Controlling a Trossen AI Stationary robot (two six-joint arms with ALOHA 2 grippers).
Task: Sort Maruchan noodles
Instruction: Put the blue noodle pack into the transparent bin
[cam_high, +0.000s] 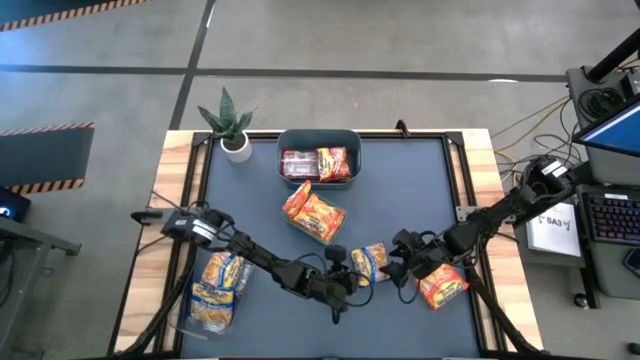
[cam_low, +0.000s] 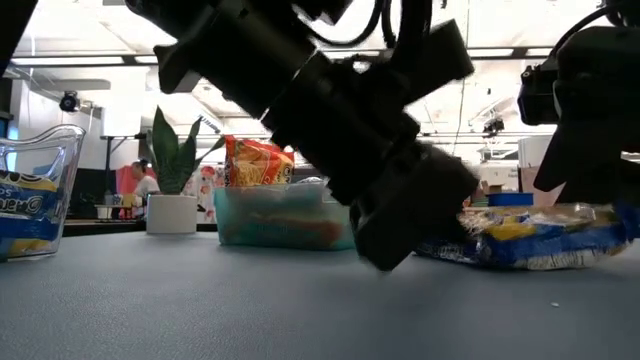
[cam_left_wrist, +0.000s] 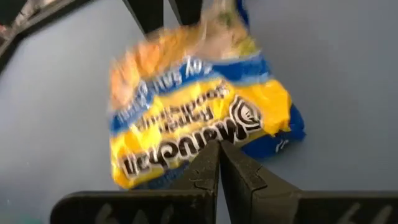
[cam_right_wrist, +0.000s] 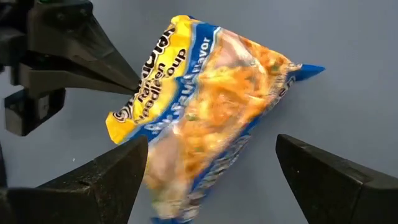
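We see the left gripper (cam_left_wrist: 219, 163) closed, its jaws pinching the edge of a yellow-and-blue Maruchan packet (cam_left_wrist: 199, 109) low over the blue mat (cam_high: 400, 200). The right gripper (cam_right_wrist: 211, 171) is spread wide, jaws on either side of that same packet's far end, not yet touching it as far as we can tell. Just beside the right jaws lies an orange-red packet (cam_high: 441, 286). Well away from both jaws: two orange packets (cam_high: 315, 212) mid-mat, more packets in the grey-teal tub (cam_high: 318, 140), yellow-blue packets in a clear container (cam_high: 220, 290) beside the left arm.
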